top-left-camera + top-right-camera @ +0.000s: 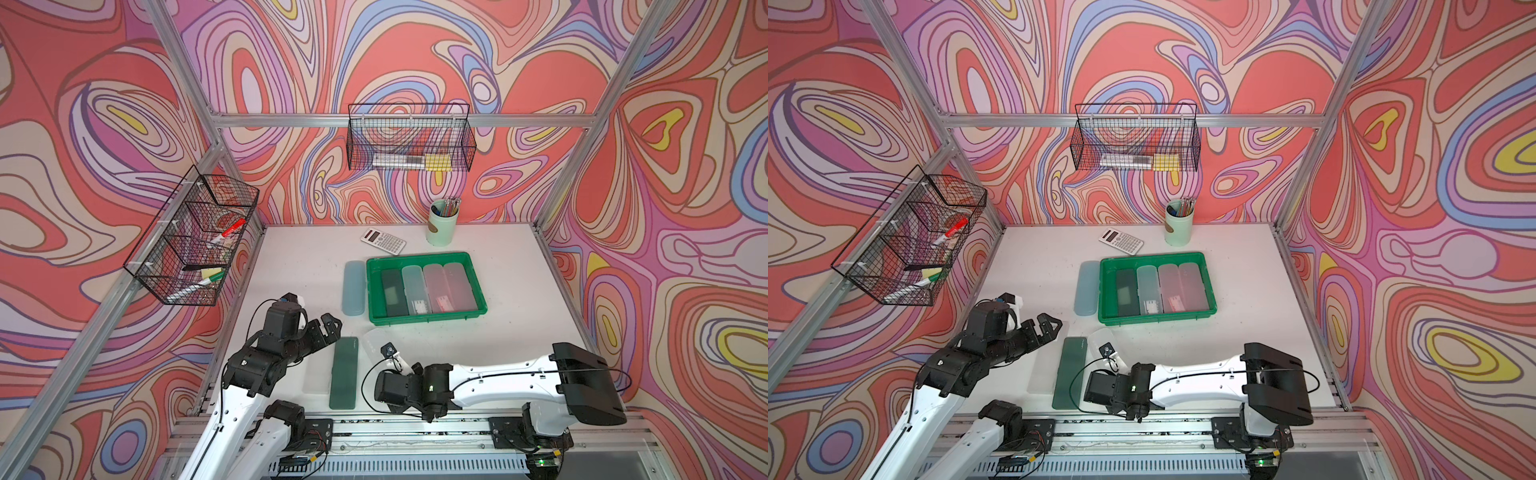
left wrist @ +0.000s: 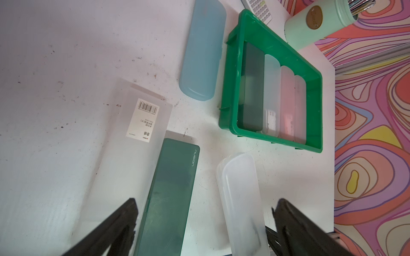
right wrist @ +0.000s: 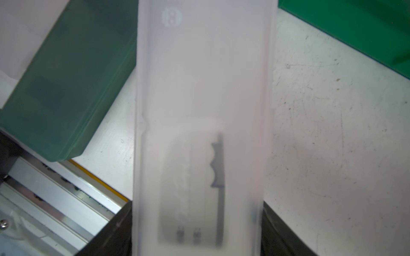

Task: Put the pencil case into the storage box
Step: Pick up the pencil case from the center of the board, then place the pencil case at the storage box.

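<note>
The right claw (image 3: 197, 228) is clamping the near end of the white case (image 3: 199, 77), with a black finger pressing on each long edge. The case is running lengthwise straight out ahead of the claw. Its rounded far end is pointing at the near left corner of the box (image 1: 428, 318) and ending short of it. I cannot tell whether it is resting on the table (image 1: 519, 332) or riding a little above it. Just to the claw's left a green case (image 1: 344, 374) is lying at an angle to the white one, with a clear case (image 2: 133, 133) right beside it on the far side. Farther left the left claw (image 1: 328, 326) is hovering with its fingers wide apart, gripping nothing. Ahead, the box is holding four cases side by side. A blue case (image 1: 353, 289) is lying just beside its left wall.
</note>
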Robot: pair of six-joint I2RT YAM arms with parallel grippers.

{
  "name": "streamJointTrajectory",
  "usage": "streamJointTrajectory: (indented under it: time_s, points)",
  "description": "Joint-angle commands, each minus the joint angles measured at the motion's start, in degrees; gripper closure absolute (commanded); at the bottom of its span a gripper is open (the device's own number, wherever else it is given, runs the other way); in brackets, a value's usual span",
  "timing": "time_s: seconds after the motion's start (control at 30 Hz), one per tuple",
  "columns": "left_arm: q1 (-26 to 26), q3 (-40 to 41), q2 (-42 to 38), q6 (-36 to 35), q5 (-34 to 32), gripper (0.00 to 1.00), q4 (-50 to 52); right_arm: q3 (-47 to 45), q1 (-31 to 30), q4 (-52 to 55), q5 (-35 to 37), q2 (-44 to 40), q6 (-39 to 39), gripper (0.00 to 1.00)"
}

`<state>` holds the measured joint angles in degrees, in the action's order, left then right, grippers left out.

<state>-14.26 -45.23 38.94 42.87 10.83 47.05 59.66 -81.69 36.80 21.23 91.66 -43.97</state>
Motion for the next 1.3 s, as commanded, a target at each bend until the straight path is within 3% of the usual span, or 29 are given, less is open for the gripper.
streamJointTrajectory:
  time_s: [0.0,0.17,0.33,0.6,0.9,1.27]
  points:
    - [0.2,-4.0,1.7,-1.4,-0.4,0.01,-1.5,0.7,-0.4,0.1,3.3,-3.9,2.5,0.44]
    - [0.2,-9.6,8.2,-2.2,1.2,0.01,-5.4,6.0,1.7,3.8,6.9,-5.2,2.8,0.44]
    - [0.2,-14.9,15.0,-3.2,0.9,0.01,-9.1,11.7,9.6,4.0,6.0,-3.7,4.4,0.47]
    - [0.2,-20.4,24.9,-3.2,5.2,0.01,-16.1,17.7,26.8,-1.7,-5.0,1.3,13.8,0.48]
    - [0.2,-17.4,31.4,-2.0,9.6,0.01,-24.1,19.3,41.2,-5.0,-13.2,9.1,20.3,0.51]
    - [0.0,-11.7,35.1,-1.5,12.1,0.01,-29.7,13.7,52.2,-7.0,-13.2,9.6,24.6,0.52]
